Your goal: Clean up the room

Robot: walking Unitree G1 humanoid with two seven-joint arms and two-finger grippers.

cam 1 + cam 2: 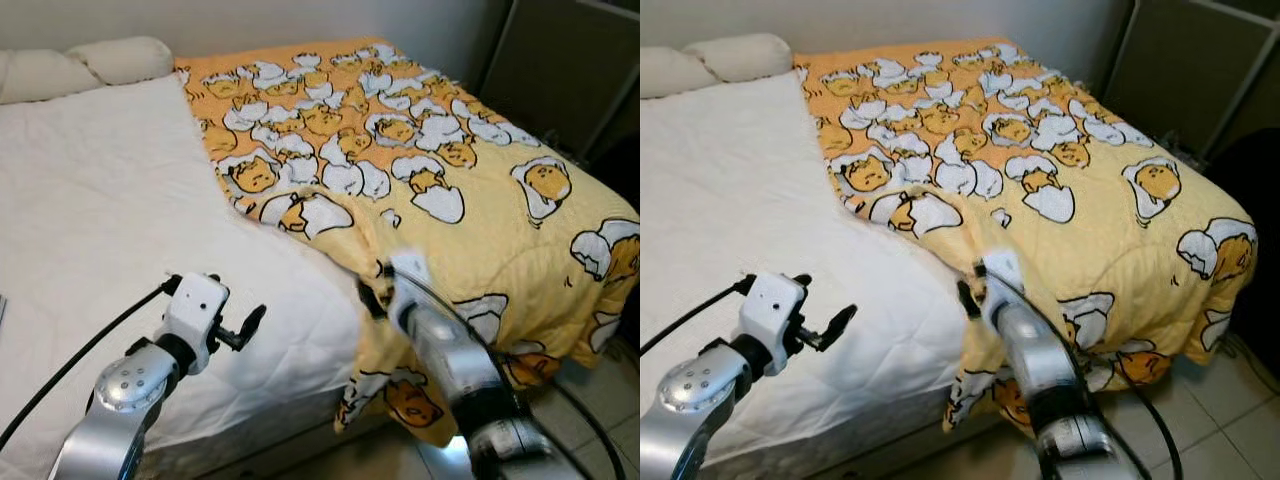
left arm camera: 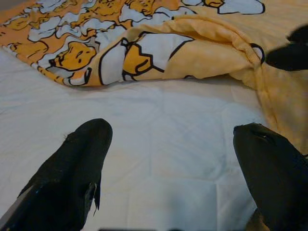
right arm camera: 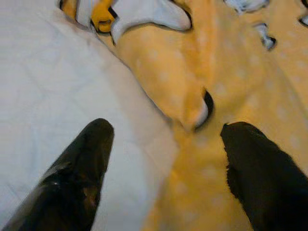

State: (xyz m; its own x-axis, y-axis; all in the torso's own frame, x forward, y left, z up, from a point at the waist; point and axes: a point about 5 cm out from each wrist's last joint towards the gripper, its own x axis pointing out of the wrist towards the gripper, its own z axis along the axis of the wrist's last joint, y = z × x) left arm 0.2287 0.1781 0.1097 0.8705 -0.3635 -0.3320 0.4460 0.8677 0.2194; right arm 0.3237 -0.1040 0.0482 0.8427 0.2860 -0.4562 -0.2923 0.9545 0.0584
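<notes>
- As you looked down from the head, a bed with a white sheet lay before you, and a yellow blanket printed with egg characters covered its right half and hung over the near edge toward the tiled floor.
- The blanket's left border was bunched into a folded ridge running across the sheet near the middle of the bed.
- Your right gripper sat at that ridge, near the bed's front edge, with its two black fingers spread wide; one finger was over the white sheet, the other over yellow cloth, and nothing was pinched between them.
- Your left gripper hovered over bare sheet to the left of the blanket, its fingers likewise spread apart and empty, pointing toward the folded ridge.
- Two pale pillows lay at the far left against the wall.
- A dark cabinet stood beyond the bed's far right corner.
</notes>
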